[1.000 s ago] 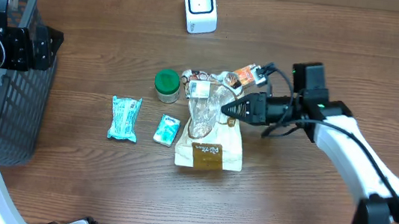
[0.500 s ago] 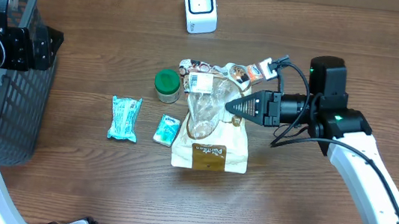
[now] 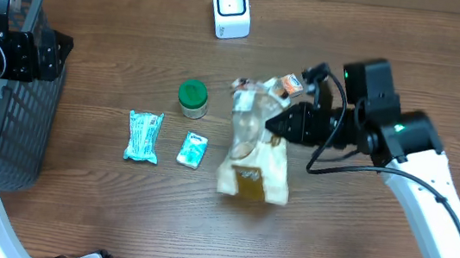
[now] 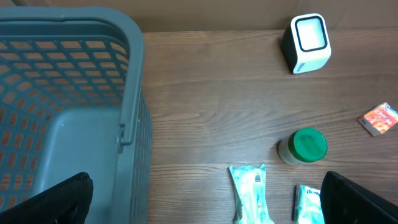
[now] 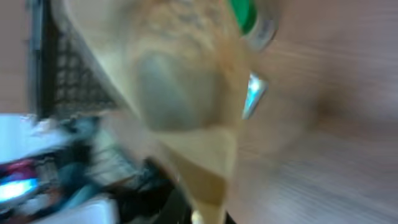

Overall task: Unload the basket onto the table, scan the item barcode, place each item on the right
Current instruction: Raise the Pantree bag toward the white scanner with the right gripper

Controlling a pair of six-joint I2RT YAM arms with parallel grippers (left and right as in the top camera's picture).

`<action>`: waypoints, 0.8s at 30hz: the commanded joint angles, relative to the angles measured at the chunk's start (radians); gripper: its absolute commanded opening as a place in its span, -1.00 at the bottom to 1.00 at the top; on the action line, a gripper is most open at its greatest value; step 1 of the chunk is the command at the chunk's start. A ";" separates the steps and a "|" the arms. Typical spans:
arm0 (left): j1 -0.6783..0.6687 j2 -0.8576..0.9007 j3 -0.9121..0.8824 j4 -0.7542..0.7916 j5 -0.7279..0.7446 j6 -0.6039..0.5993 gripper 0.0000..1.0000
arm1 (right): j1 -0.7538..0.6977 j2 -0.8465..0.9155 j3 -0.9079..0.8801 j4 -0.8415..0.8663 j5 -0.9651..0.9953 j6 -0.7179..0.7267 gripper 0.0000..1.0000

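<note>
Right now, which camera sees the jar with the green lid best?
The left wrist view: the jar is large, sharp and unblocked. The overhead view shows it smaller but clear. The right wrist view gives only a green blur at the top edge.

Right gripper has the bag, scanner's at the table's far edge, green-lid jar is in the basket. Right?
One thing is off: the jar stands on the table, left of the bag, not in the basket. The overhead view shows it. The right gripper does have the bag, and the scanner is at the far edge.
</note>
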 commanded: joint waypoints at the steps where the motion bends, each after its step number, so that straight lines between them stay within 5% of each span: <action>1: 0.000 0.006 -0.004 0.000 0.017 0.019 0.99 | 0.055 0.041 0.206 -0.061 0.433 -0.065 -0.92; 9: 0.000 0.006 -0.004 0.000 0.017 0.019 0.99 | 0.181 0.259 0.373 0.075 0.943 -0.185 -0.92; 15: 0.000 0.006 -0.004 0.000 0.017 0.019 0.99 | 0.222 0.461 0.373 0.483 1.268 -0.431 -0.92; 24: 0.000 0.006 -0.004 0.000 0.017 0.019 0.99 | 0.212 0.718 0.373 1.083 1.339 -0.958 -0.92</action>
